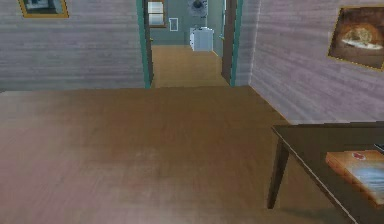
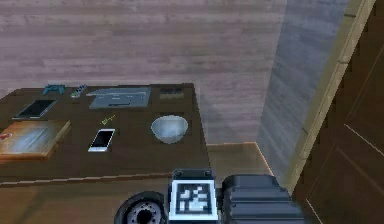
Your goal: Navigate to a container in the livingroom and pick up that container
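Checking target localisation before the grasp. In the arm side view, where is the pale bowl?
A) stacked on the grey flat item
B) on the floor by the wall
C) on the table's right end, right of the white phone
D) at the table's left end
C: the pale bowl sits on the dark table near its right end, with the white phone to its left.

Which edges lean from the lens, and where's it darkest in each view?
Forward view: floor evenly lit, the table at lower right darkest. Arm side view: wall corner and door at the right lean only in the picture; the door is darkest, the pale bowl stands out bright on the table.
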Controlling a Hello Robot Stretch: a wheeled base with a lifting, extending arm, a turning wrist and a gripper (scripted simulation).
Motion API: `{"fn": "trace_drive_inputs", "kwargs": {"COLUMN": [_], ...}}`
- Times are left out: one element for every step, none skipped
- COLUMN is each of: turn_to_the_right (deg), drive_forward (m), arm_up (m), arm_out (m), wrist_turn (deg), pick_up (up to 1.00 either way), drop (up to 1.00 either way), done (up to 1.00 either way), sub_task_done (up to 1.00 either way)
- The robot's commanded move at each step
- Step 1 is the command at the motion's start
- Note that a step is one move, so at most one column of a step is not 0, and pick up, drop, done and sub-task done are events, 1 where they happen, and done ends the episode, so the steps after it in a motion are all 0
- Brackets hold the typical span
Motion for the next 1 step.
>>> {"fn": "trace_drive_inputs", "kwargs": {"turn_to_the_right": [0.0], "drive_forward": [0.0], "arm_up": [0.0], "arm_out": [0.5], "wrist_turn": [0.0], "pick_up": [0.0], "drop": [0.0], "done": [0.0], "sub_task_done": [0.0]}}
